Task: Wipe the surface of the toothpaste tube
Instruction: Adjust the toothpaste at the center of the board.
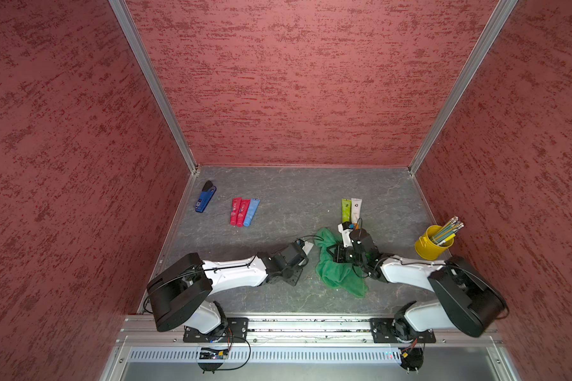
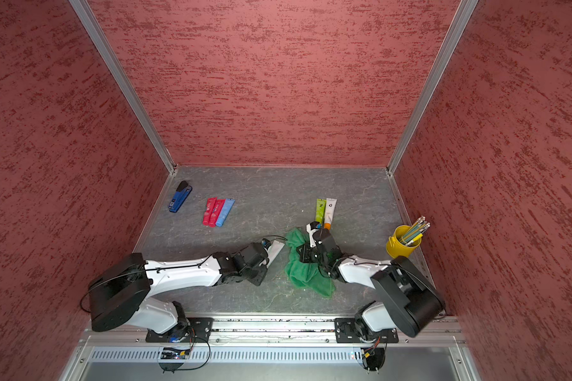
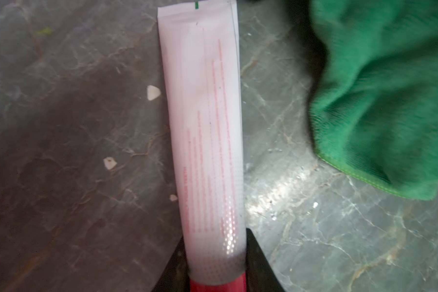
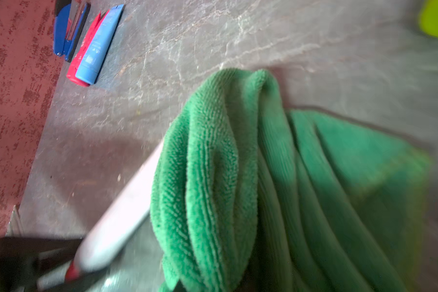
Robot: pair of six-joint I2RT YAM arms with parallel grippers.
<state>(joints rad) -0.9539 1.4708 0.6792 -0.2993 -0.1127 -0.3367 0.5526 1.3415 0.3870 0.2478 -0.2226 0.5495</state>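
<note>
Toothpaste tube [image 3: 202,126] is the white one with faint red print, and your left gripper [image 3: 215,252] has it pinched down at the red cap end, a black finger [image 3: 257,255] on each side. The flat crimped end sticks out away from that arm toward the green cloth [image 3: 379,101]. In both top views you can see the tube near the middle of the table [image 1: 278,198], poking out from under the left wrist. The left wrist view shows a strip of bare table between tube and cloth, so they're just beside each other rather than touching. From the right wrist view a fold of cloth covers the tube's far end, and that picture is too blurry to say more. Your right gripper [image 1: 331,254] is clamped down on a bunched part of the cloth, with the rest trailing onto the table toward the front. Further back you've got two red tubes [image 1: 235,211] and a blue tube [image 1: 251,211] lying side by side, a blue stapler [image 1: 206,197] beside them near the wall, a green tube [image 1: 346,209] next to a pale tube [image 1: 356,207], and a yellow cup [image 1: 431,245] of pencils at the right edge.
</note>
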